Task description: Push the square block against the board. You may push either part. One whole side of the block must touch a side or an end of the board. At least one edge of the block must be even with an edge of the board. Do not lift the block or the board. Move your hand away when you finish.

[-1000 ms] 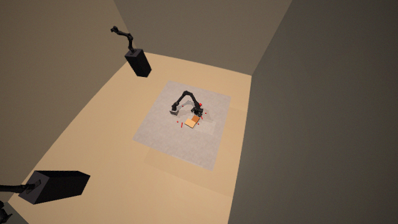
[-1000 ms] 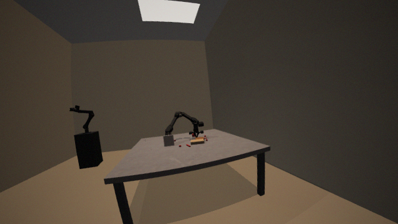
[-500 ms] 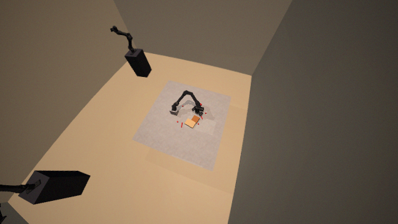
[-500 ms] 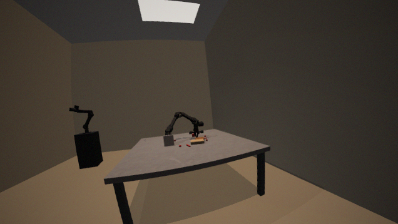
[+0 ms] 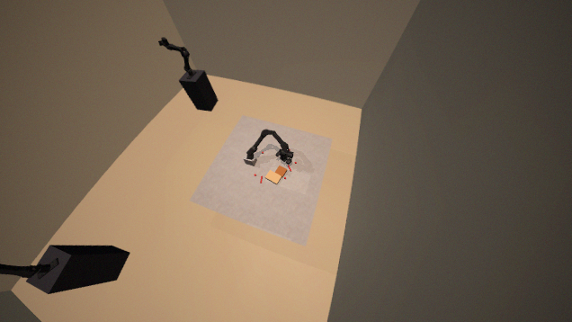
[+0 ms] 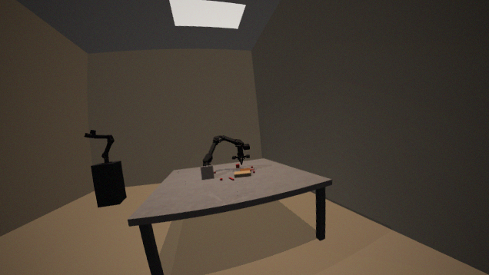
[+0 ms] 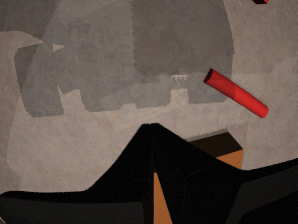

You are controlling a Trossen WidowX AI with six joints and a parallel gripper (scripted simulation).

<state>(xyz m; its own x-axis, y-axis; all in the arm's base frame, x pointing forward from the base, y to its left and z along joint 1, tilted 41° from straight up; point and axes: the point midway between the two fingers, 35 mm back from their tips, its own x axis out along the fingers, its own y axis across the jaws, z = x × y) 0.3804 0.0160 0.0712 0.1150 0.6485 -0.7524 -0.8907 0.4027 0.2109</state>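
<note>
An orange block (image 5: 281, 170) (image 6: 244, 169) (image 7: 232, 159) lies flat on the table. A pale tan board (image 5: 273, 177) (image 6: 242, 174) lies flat beside it. In the top view one side of the block appears to meet a side of the board, and their edges on the right look about even; the view is too small to be sure of exact contact. My gripper (image 5: 289, 162) (image 6: 241, 164) (image 7: 149, 131) is shut and empty. Its fingertips are above the table, on the block's side away from the board. In the wrist view the fingers hide most of the block.
A red cylinder (image 5: 290, 168) (image 7: 237, 94) lies near the block. Another red stick (image 5: 261, 180) (image 6: 231, 178) lies left of the board. Several small red pieces are scattered around, one (image 5: 285, 178) close to the board's right. Two other arms stand on dark pedestals off the table.
</note>
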